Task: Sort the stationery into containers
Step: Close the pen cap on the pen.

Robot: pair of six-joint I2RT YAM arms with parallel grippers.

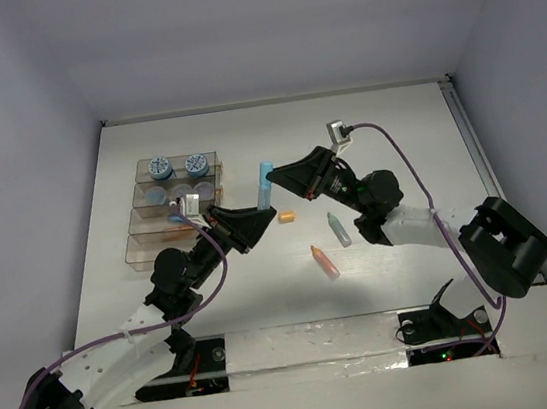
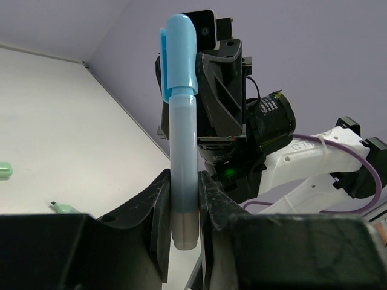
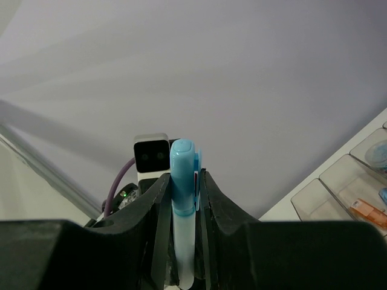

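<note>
Blue plastic marks the item in play: a capped blue pen (image 1: 265,183) stands upright in mid-air just right of the tray block (image 1: 147,253), lifted clear of the tabletop (image 1: 395,128). Both claws are clenched on it. The left claw (image 2: 184,202) pinches the pale lower end of the barrel, and the right claw (image 3: 181,193) clamps the cap end from the opposite side, so the pen bridges the two arms.

Held this way, it looks like a handover or a re-grip. The likely aim is to turn the pen so it can be laid lengthwise in one of the block's long, narrow trays. Which claw would let go I cannot tell.

Round blue-grey jars (image 1: 160,166) already sit in the block's back tray, which suggests each tray takes one kind of item. To the right of the tray block, beyond the raised pen, a small orange piece (image 1: 287,217), a green marker (image 1: 339,228) and a pink marker (image 1: 324,261) lie loose and apart on the tabletop, not yet sorted.
</note>
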